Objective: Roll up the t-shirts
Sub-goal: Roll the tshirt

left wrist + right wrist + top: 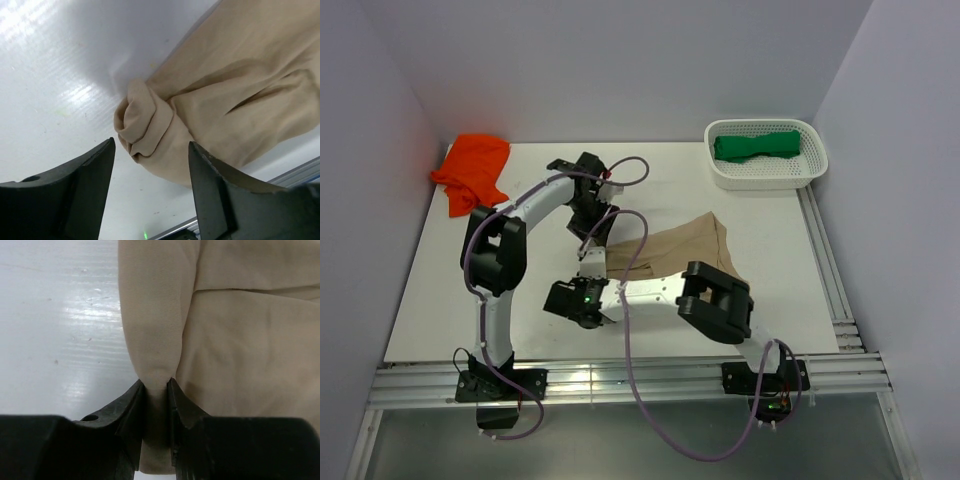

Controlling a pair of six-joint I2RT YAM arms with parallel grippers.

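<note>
The tan t-shirt (692, 246) lies mid-table, 1 end bunched into a loose roll. The left gripper (151, 148) hangs over that roll, jaws spread wide and gripping nothing. The right gripper (156, 386) is pinched tight on a fold of the shirt.

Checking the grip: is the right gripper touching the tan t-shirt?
Touching. In the right wrist view the right gripper pinches a fold of the tan t-shirt.

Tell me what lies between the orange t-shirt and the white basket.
In the top view, a joint of the left arm and a loop of its cable stand between the orange t-shirt and the white basket; the rest is bare table.
</note>
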